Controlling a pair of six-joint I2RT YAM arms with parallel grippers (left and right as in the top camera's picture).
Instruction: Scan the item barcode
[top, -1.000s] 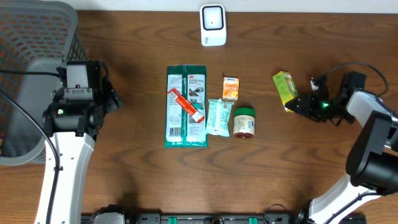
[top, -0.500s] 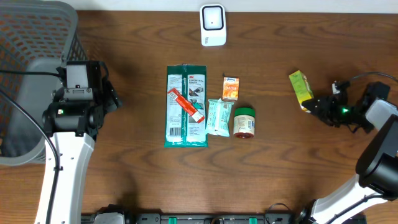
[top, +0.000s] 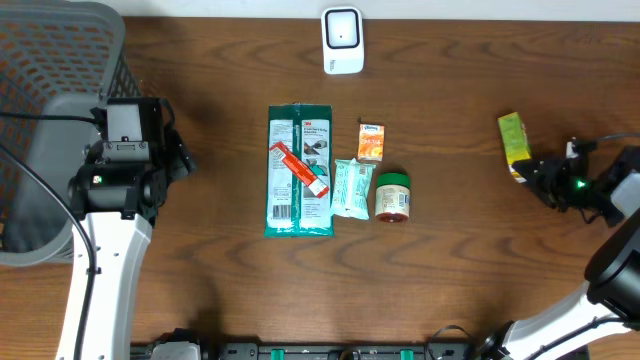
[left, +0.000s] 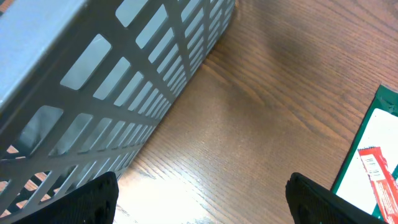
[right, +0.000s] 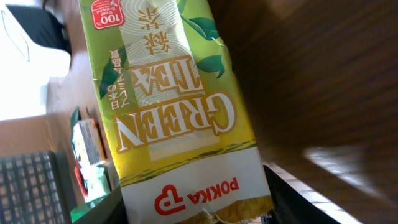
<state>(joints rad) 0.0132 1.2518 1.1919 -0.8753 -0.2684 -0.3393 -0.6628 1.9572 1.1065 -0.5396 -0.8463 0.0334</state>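
My right gripper (top: 537, 172) is shut on the lower end of a green tea carton (top: 514, 140) at the far right of the table. In the right wrist view the yellow-green carton (right: 168, 106) fills the frame, pinched between the two fingers of the right gripper (right: 196, 208). A white barcode scanner (top: 342, 40) stands at the back centre, well left of the carton. My left gripper (top: 180, 157) hangs open beside the basket. In its own view the left gripper (left: 202, 205) has only bare wood between its fingers.
A grey mesh basket (top: 100, 40) fills the back left corner. In the middle lie a green wipes pack (top: 285, 205), a red tube (top: 299, 168) on top of it, an orange box (top: 371, 142), a mint packet (top: 352, 188) and a small jar (top: 392, 196).
My right gripper has carried the green tea carton to the right, away from the middle items. The left arm has stayed still.
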